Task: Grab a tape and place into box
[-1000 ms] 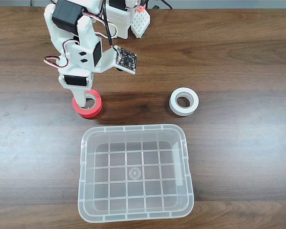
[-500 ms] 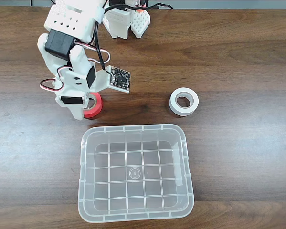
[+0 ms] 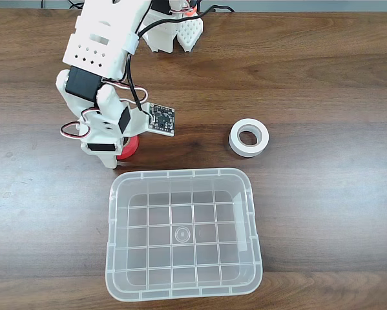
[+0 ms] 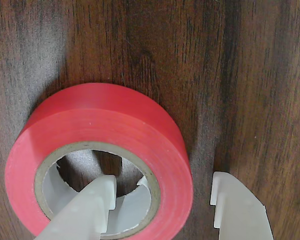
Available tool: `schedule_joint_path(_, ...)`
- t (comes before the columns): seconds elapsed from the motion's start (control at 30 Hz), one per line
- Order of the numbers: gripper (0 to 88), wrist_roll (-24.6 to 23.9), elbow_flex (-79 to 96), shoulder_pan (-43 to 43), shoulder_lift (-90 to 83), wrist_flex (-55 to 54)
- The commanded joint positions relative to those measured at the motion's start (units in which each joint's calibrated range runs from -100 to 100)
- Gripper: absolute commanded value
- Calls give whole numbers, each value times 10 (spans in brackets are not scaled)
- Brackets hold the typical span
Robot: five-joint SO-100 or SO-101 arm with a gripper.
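Observation:
The red tape lies flat on the dark wooden table, its grey-white core facing the wrist camera. My gripper is open and straddles the roll's right wall. One finger reaches into the centre hole, and the other finger stands outside with a gap to the roll. In the fixed view the white arm covers most of the tape, and the gripper sits over it. The clear box with its grid base stands just below the tape, empty.
A white tape roll lies to the right of the arm, above the box's right corner. The arm's white base stands at the table's far edge. A small circuit board juts from the wrist.
The arm has leaned down the fixed view and lowered over the red tape, hiding more of it. The white roll and the box have not moved.

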Motion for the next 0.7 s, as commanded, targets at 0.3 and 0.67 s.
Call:
schedule_joint_path(0.3, 21, 1, -47, 0, -38, 4)
schedule_joint_path(0.67, 21, 1, -47, -1, -209, 92)
